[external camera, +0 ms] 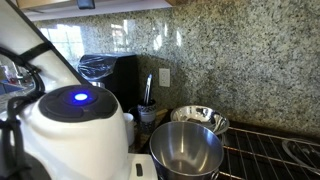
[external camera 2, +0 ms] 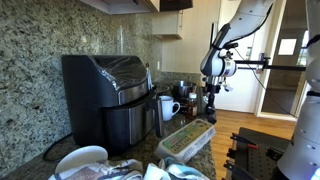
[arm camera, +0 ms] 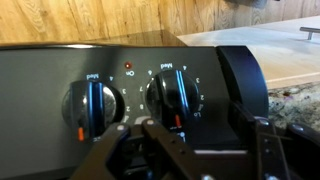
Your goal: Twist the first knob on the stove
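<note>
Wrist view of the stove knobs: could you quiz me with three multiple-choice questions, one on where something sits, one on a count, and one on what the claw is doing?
1. Where is the small red light?
A) left of both knobs
B) above and between the knobs
C) below both knobs

2. How many knobs show?
A) one
B) two
C) four

3. The gripper is:
A) clamped on a knob
B) shut on a pot handle
C) open, gripping nothing

Answers:
1 B: it sits on the stove panel between the left knob and the right knob.
2 B: only those two appear.
3 C: its fingers stand apart with nothing between them.
</note>
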